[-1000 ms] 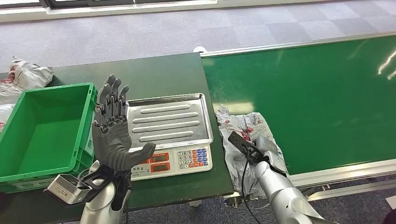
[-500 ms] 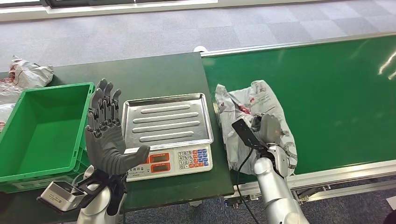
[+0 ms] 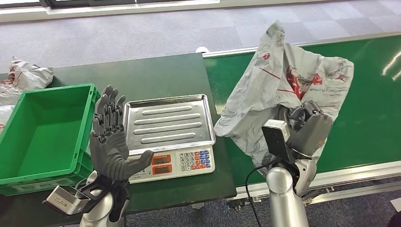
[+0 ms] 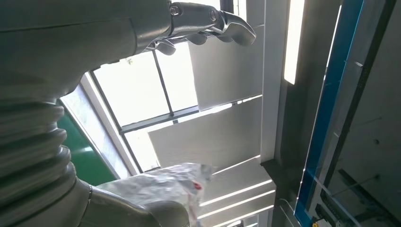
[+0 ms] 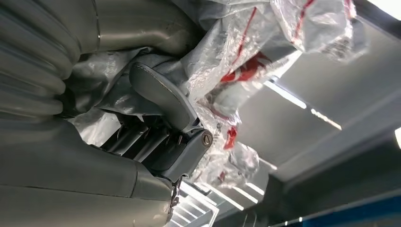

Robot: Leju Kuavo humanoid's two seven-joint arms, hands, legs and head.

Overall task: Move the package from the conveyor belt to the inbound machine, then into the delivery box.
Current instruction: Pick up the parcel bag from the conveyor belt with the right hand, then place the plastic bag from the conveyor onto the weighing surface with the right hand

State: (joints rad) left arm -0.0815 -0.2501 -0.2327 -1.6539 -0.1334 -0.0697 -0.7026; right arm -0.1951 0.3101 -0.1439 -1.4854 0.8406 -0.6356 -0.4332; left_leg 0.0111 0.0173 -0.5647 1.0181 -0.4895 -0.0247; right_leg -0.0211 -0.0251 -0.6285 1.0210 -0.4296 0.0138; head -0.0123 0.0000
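Crinkled grey plastic with red print, the package (image 3: 288,75) hangs in the air above the green conveyor belt (image 3: 369,94), just off the right edge of the dark worktop (image 3: 156,71). The right hand (image 3: 307,130) holds it from below, fingers (image 5: 163,97) closed into the lower folds of the film, as the right wrist view shows up close. The bag rises above the hand in a loose, wrinkled sheet and droops to either side, so it looks light, soft and without any stiffness of its own; whatever is inside is hidden, and I cannot tell whether it adds much weight. The film looks smooth and may slip, so a bunched handful near the middle of the bag seems a safer hold than a pinch at a corner.

The left hand (image 3: 111,137) stands upright over the near edge of the worktop, palm toward the scale, fingers spread and holding nothing. The inbound machine (image 3: 169,120), a scale with a steel tray and keypad, sits near the right edge of the worktop, with the green delivery box (image 3: 14,170) at the left edge. The next step is probably to carry the package onto the tray, and its loose tails may drape over the tray's rim.
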